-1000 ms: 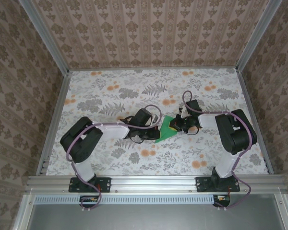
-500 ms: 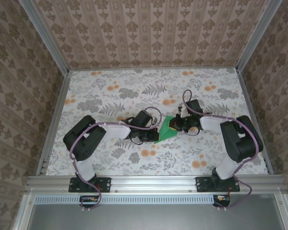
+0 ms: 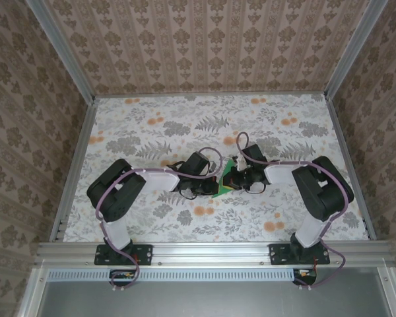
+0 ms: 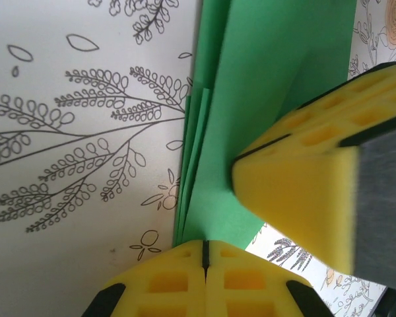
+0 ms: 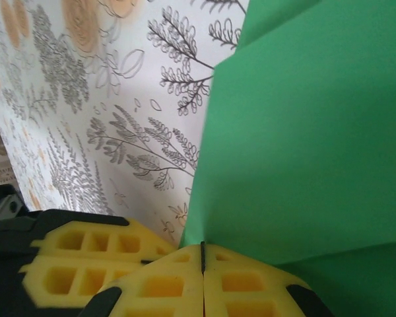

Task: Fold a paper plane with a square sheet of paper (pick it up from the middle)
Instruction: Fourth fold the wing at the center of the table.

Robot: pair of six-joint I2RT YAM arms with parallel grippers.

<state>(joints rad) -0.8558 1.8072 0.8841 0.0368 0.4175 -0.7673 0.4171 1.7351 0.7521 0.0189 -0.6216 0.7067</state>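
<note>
The green paper [image 3: 220,189] is found near the middle of the flowered cloth [image 3: 152,125], between the two arms. It has been folded into layers. The left gripper [image 4: 205,254] is pressed together on one edge of the paper. The right gripper [image 5: 202,261] is pinched tight on another edge, close by.

Robot test cell: aluminium-framed booth [image 3: 61,49], wallpaper-patterned walls [image 3: 211,46], left arm [image 3: 152,178] and right arm [image 3: 317,188] bolted to rail [image 3: 211,251].
</note>
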